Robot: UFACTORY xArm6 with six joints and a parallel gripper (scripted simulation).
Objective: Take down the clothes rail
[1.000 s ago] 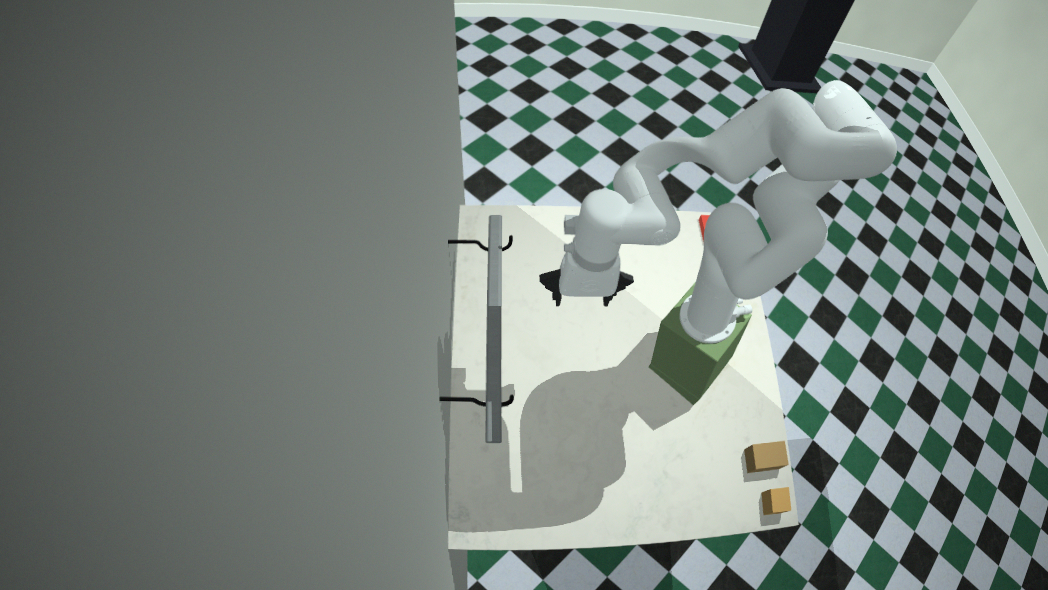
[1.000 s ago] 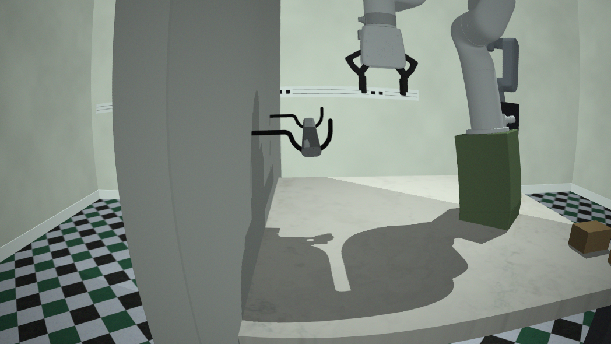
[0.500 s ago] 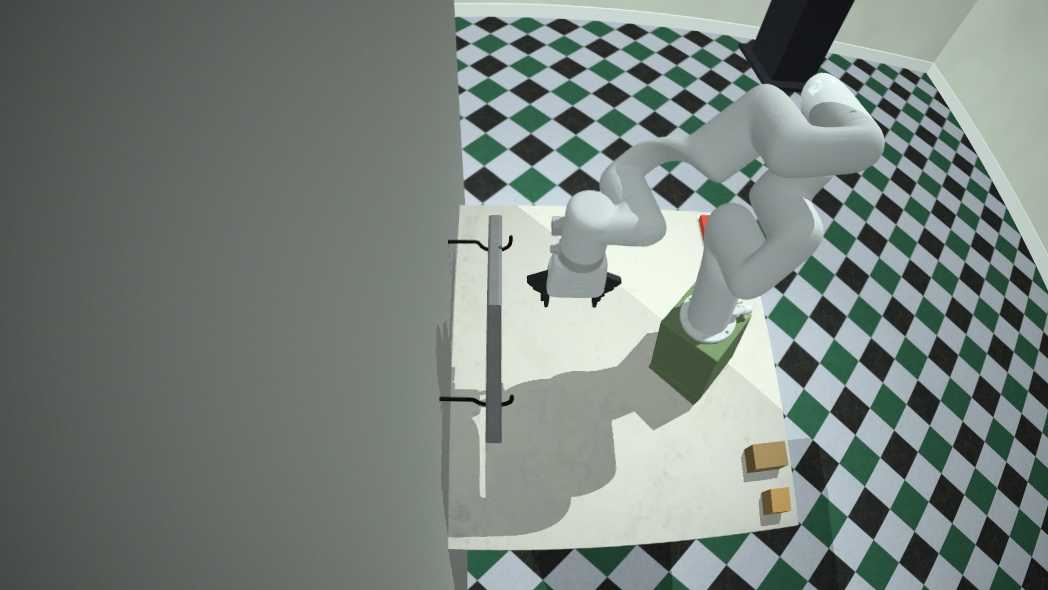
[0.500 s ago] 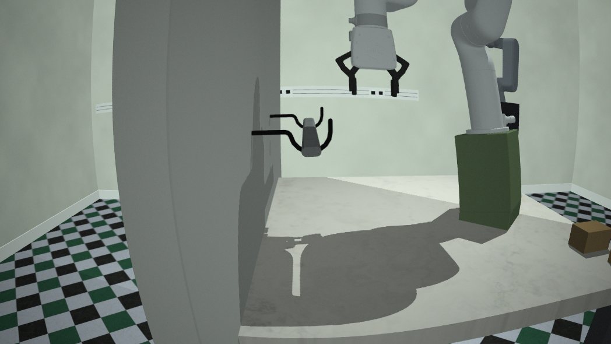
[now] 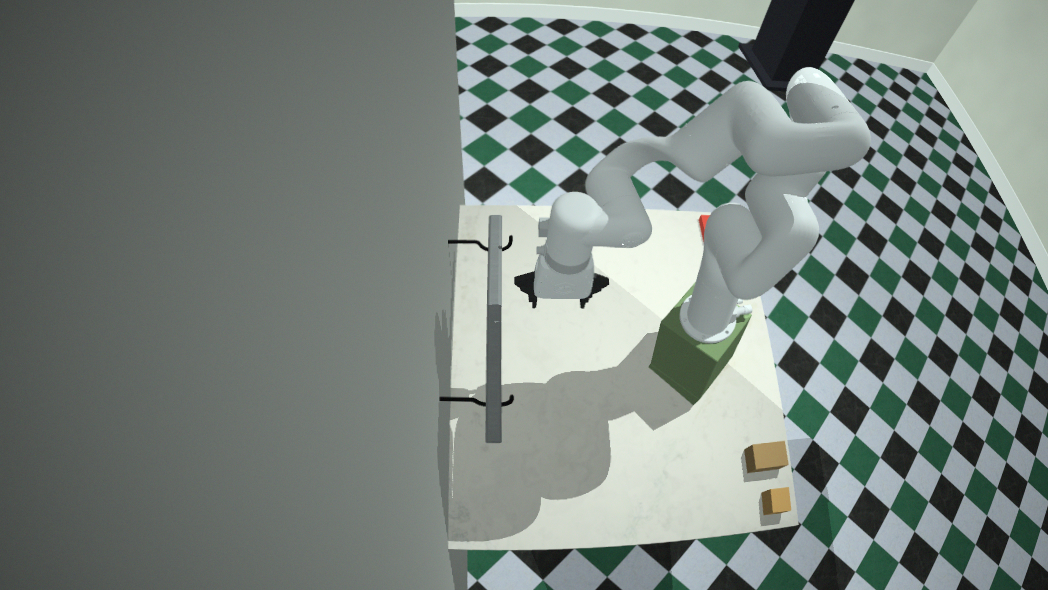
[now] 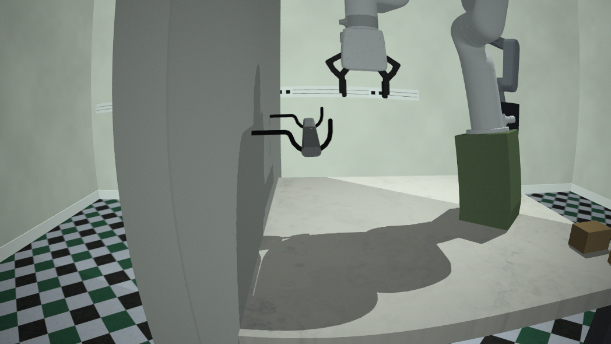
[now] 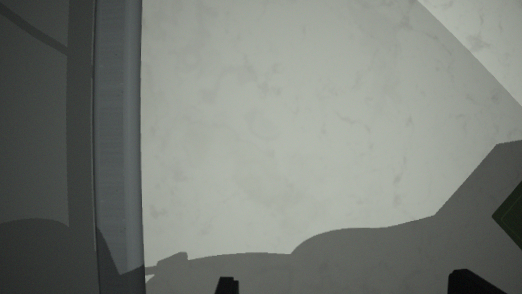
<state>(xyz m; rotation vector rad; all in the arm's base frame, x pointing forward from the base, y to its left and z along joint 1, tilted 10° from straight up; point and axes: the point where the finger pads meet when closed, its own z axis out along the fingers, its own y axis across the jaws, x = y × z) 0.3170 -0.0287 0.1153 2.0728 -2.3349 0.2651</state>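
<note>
From my wrist camera the counter [image 7: 310,125] fills the view, with the rail [image 7: 117,135] running along the left edge. My pincer [image 6: 364,94] hangs wide open with nothing in it, above the rail's height and out from the wall [image 6: 192,127]. The rail sits across both hooks [image 5: 504,242], roughly parallel to the wall. I judge this to be the approach, with the lift not yet begun. Next I need to bring the pincer in over the rail, somewhere between the hooks, with the jaws set across it, then come down and close. The exterior view foreshortens the rail, so I can't be sure how far along it I am lined up.
</note>
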